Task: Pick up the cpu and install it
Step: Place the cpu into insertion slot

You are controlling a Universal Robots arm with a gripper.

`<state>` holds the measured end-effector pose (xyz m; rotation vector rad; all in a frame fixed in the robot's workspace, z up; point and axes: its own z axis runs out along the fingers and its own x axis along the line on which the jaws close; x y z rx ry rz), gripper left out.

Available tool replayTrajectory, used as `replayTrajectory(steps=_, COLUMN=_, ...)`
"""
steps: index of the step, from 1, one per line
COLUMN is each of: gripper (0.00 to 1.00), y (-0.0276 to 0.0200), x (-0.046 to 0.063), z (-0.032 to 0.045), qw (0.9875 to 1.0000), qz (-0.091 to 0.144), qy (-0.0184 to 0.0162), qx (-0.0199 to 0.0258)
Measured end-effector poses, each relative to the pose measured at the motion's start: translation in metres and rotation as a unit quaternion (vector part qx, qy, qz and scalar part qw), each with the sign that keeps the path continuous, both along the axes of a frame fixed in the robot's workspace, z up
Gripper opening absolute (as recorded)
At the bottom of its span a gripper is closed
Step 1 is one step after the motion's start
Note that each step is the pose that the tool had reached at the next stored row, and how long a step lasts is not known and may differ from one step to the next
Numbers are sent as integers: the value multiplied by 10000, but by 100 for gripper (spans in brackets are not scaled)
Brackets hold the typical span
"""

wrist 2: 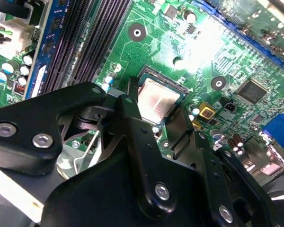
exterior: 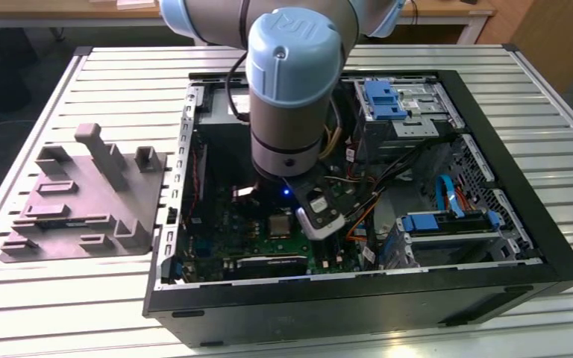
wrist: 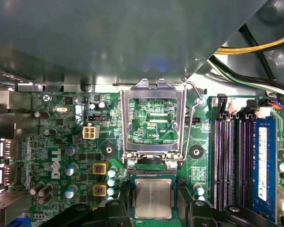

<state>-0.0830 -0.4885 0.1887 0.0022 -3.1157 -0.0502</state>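
Observation:
The cpu (wrist: 153,197) is a small square chip with a pale metal top, lying flat in the dark-framed socket on the green motherboard (wrist: 66,156); the second wrist view shows the cpu (wrist 2: 157,100) too. My gripper (wrist: 154,210) is partly closed, its black fingers (wrist: 114,209) gripping the chip with no real gap on each side. In the second wrist view the gripper (wrist 2: 154,112) holds the chip between its fingers. The socket's metal load plate (wrist: 153,120) is swung open beside it.
The arm (exterior: 286,97) reaches down into an open black computer case (exterior: 366,302) on a slatted table. A grey plastic fixture (exterior: 77,201) stands at the exterior view's left. Memory slots (wrist: 232,161), cables (wrist: 255,47) and blue drive bays (exterior: 446,220) crowd the socket.

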Motion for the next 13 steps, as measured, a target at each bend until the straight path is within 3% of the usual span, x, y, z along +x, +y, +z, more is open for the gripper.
replayTrajectory(steps=13, gripper=47, y=-3, x=6, z=2, qw=10000, qz=-5, qy=2, qx=-6)
